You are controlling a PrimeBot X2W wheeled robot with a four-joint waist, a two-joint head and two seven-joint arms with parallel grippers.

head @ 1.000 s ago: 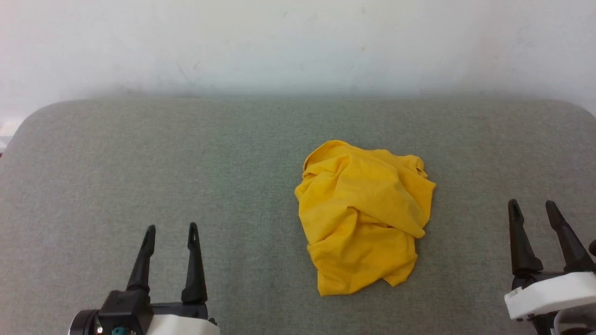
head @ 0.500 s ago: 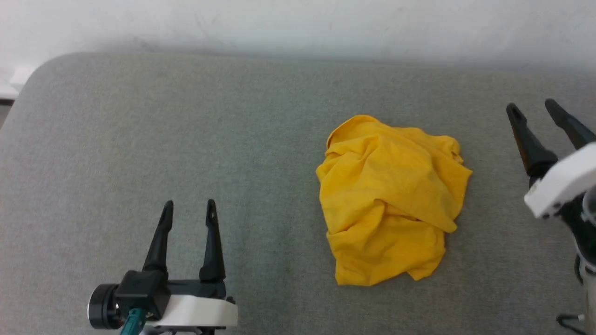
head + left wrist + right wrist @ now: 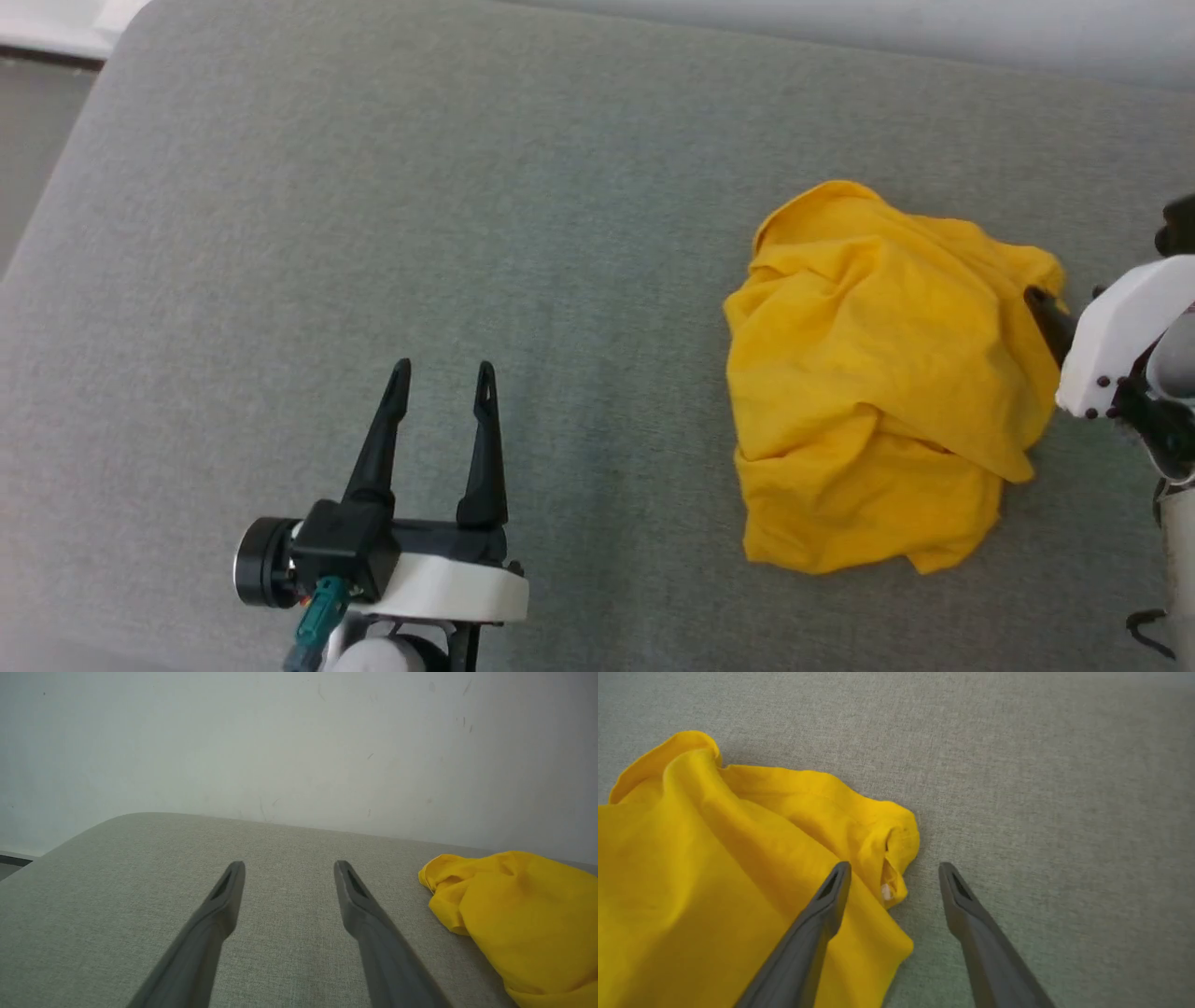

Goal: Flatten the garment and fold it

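Shirt (image 3: 878,383): crumpled yellow heap on the grey counter (image 3: 467,187).
My right pincer (image 3: 894,865): spread at the shirt's 3 o'clock edge, one finger over cloth, pinching nothing.
My left pincer (image 3: 443,366): spread, shirt well apart at 3 o'clock.
Change: half a second ago my right pincer stood clear of the shirt.

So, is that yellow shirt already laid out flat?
No, the garment lies bunched in a crumpled heap, full of folds, on the grey padded surface.
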